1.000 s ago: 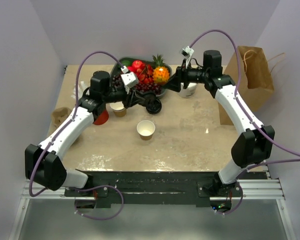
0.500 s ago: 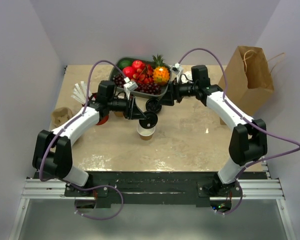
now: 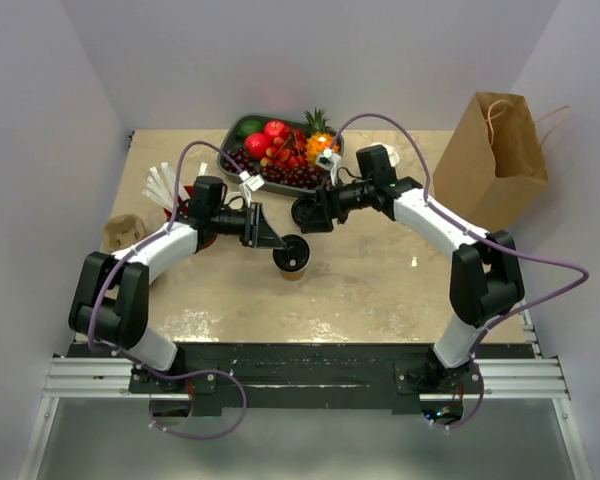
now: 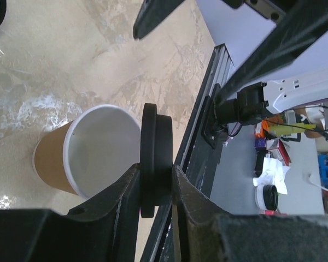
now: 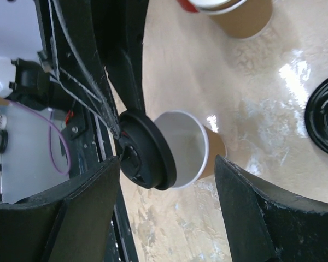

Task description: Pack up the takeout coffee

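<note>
Over the last second the left arm has been swinging its black lid (image 4: 154, 158) away from the fruit tray (image 3: 227, 140) and down toward the front. Meanwhile the right arm has been sweeping in from the back right to the middle of the table (image 3: 380, 280). Right now the left gripper (image 3: 276, 245) is pinching that lid by its rim, fingers clamped tight on it, and holding it roughly flat just above the mouth of the open brown cup (image 4: 79, 155). Can't tell if the two are actually touching. So the takeout coffee is sitting mid-table, uncapped, white inside showing, with its lid held just over the rim rather than on it. I'm guessing the lid is being held by its rim because an edge pinch is the easy way for two fingers to grab a flat disc. It's already about flat, so it's just going to need lowering before it can get pressed down.

The right gripper (image 3: 316, 212) is hovering with its fingers spread wide, carrying nothing, just behind the cup and close to a second black lid (image 5: 323, 115) lying flat on the table. Looks to me like it's waiting there to steady the cup, since a light paper cup is probably going to skid or tip if the lid gets pushed on one-handed. The paper bag (image 3: 505, 150) is standing upright at the back right, well apart from all this, so the actual packing isn't happening yet
</note>
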Available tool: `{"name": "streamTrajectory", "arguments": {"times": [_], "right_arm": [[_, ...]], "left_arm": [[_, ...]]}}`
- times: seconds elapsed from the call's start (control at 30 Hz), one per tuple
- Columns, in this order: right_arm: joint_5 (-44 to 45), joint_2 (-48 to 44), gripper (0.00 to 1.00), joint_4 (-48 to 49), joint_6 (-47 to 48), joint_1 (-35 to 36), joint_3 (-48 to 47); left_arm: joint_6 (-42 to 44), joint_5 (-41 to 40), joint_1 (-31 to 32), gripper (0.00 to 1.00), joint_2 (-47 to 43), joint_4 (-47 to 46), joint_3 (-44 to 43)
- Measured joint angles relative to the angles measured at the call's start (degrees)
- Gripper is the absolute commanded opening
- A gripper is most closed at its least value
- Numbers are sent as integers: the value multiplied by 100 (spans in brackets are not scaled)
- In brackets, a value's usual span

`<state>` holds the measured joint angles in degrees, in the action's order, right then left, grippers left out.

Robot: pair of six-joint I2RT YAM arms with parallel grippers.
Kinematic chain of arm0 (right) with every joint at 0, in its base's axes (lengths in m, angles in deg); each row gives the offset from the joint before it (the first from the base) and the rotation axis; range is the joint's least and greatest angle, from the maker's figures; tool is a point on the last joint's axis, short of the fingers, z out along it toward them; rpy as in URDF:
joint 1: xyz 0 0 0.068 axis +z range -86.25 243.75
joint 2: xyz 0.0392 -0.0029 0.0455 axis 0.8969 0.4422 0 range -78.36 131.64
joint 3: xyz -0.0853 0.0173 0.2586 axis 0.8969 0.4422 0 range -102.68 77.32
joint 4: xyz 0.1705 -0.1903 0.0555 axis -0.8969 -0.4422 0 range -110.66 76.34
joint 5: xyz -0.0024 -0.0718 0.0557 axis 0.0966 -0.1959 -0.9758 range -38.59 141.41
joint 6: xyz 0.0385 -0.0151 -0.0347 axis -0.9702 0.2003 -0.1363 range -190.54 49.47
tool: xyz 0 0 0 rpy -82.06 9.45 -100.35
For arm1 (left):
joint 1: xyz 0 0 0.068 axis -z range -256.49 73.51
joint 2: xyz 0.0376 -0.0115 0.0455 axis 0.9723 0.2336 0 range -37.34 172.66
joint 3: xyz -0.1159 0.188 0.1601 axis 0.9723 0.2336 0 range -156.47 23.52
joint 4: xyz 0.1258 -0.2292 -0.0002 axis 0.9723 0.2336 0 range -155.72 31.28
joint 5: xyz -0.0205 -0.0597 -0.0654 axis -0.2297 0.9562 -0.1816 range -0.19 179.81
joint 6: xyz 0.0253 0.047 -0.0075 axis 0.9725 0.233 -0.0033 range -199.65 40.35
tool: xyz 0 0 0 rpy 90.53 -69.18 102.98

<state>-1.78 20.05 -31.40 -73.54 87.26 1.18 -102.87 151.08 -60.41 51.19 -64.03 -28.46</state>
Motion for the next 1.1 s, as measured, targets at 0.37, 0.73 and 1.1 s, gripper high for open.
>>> {"name": "streamTrajectory", "arguments": {"times": [0.37,0.73,1.1], "right_arm": [[402,254,74,-723,820,431,-33],[710,645,71,-951,966,452,-175],[697,778,70,-951,944,472,-267]], "left_arm": [[-313,28,-33,7,225,-308,24],[-275,-50,-59,17,308,-284,24],[-192,-216,-70,47,321,-164,-26]]}}
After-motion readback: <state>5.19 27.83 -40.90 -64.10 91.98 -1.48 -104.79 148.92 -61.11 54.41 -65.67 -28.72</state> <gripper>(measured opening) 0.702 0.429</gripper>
